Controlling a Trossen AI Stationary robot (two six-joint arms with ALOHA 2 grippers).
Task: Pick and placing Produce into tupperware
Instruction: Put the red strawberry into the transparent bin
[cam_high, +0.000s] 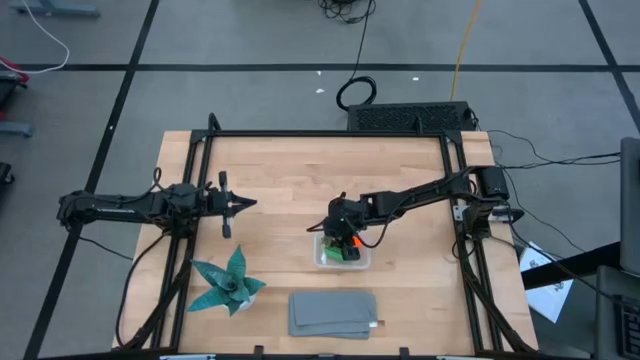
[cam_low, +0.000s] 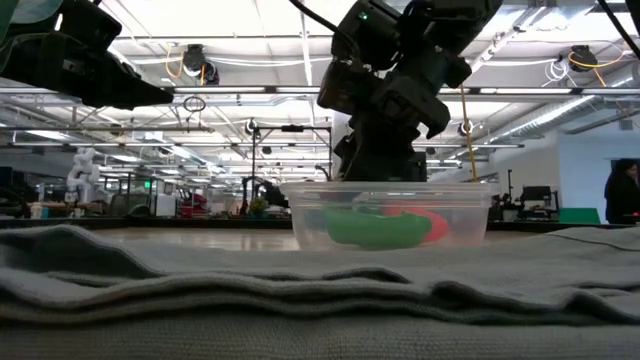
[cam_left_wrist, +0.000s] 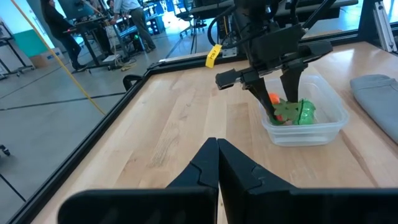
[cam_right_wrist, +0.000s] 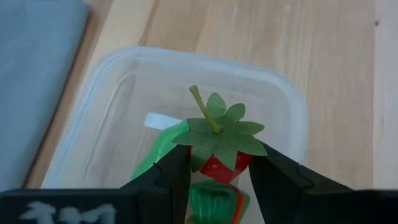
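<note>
Wood table (cam_high: 280, 170): right jaws (cam_right_wrist: 214, 171) grip the strawberry (cam_right_wrist: 221, 163) right above the tub (cam_right_wrist: 112, 87). Left jaws (cam_left_wrist: 217, 163) wait shut, far left.

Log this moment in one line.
right fingers shut on strawberry over tupperware | pod, carrot inside | left gripper idle

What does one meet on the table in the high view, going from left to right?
Left pincer → teal leaf plant → grey cloth. The tupperware overlaps the cloth in this direction, so it is left out.
</note>
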